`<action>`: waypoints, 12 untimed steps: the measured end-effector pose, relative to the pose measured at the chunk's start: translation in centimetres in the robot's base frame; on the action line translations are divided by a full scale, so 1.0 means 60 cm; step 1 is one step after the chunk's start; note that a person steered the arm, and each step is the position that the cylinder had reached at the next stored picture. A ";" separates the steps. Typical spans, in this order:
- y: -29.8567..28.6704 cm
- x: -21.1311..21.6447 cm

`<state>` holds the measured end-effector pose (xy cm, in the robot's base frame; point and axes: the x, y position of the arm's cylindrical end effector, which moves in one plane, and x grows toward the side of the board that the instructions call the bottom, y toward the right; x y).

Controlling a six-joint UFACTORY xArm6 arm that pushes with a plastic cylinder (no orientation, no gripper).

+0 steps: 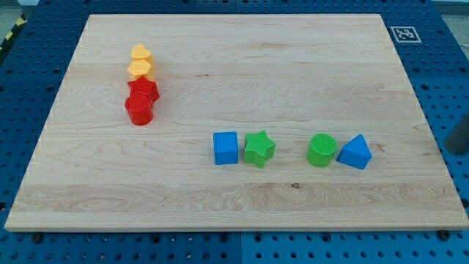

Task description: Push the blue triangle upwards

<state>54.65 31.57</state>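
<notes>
On the wooden surface [242,66], at the view's left, two yellow blocks [140,62] and two red blocks [141,101] are standing in a tight column, touching each other. Near the middle, a blue cube [226,147] is sitting just beside a green star [259,148]. Further right, a green cylinder [322,150] is touching the blue triangle [355,152], which is lying in the lower right part. At the right edge a dark rod [458,137] is showing, well apart from the triangle; it is my tip, only partly showing, and I cannot tell any open or closed state of the tool
</notes>
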 end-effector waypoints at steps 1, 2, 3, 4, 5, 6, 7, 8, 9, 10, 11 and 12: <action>-0.046 0.115; -0.152 0.118; -0.273 0.112; -0.287 0.112; -0.285 0.072; -0.281 0.026; -0.280 0.024; -0.278 0.002; -0.249 0.000; -0.202 0.000; -0.195 -0.011; -0.212 -0.011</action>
<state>54.02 18.86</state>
